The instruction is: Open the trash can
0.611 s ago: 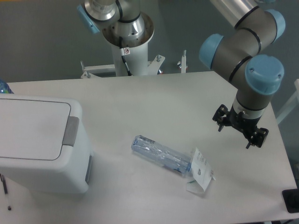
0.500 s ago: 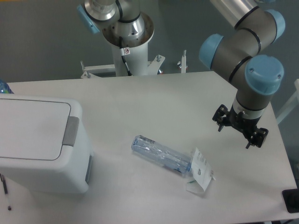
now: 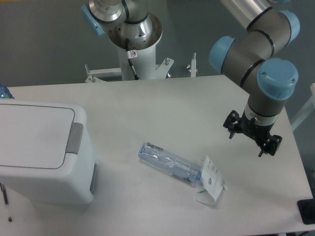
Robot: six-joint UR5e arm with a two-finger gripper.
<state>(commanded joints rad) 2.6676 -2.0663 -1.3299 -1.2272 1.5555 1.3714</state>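
The trash can [image 3: 42,152] is a boxy white bin at the left of the table, its flat lid down and a grey push-button strip [image 3: 75,138] on its right edge. My gripper [image 3: 249,143] hangs over the right side of the table, far from the bin, with its two fingers spread apart and nothing between them.
A clear blue-tinted plastic bottle [image 3: 170,164] lies on its side mid-table, with a white label or bag [image 3: 211,184] at its right end. The arm's base column [image 3: 135,46] stands at the back edge. A dark object [image 3: 307,211] sits at the near right corner.
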